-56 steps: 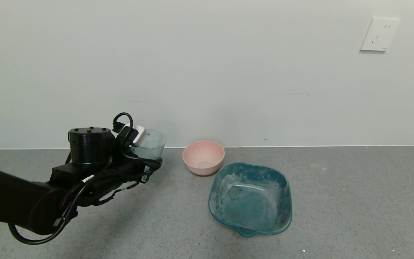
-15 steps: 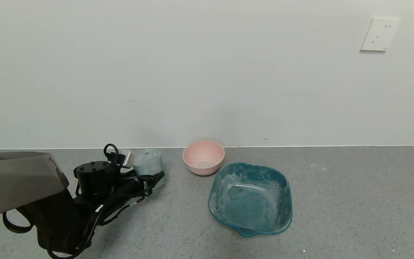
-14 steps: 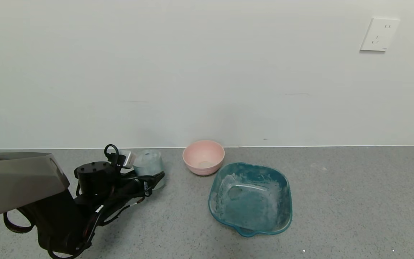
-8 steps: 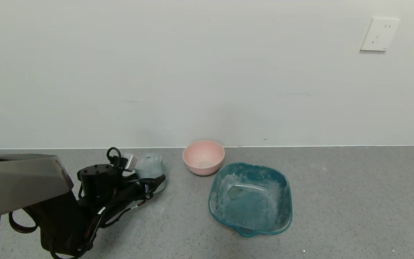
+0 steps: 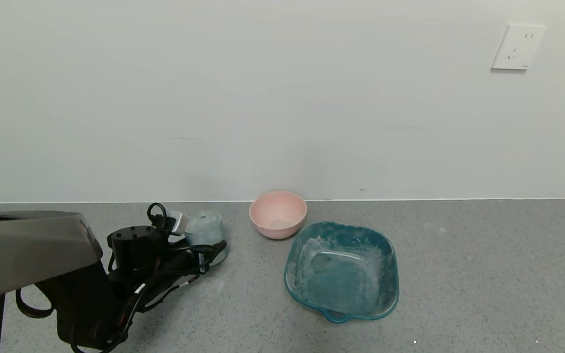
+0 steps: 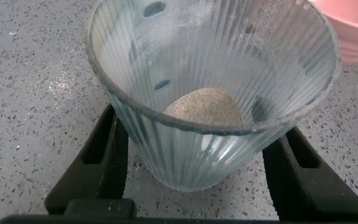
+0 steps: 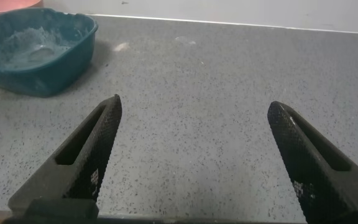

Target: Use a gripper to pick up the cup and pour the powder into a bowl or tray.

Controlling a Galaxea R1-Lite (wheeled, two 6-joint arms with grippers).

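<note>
Cup (image 6: 213,93) upright on counter between spread left end effector (image 6: 207,165) fingers.

The black two-fingered left gripper (image 5: 212,251) has come down from up in the air and carried the small ribbed pale blue-green see-through cup (image 5: 204,230) low to the grey speckled counter (image 5: 459,274).
</note>
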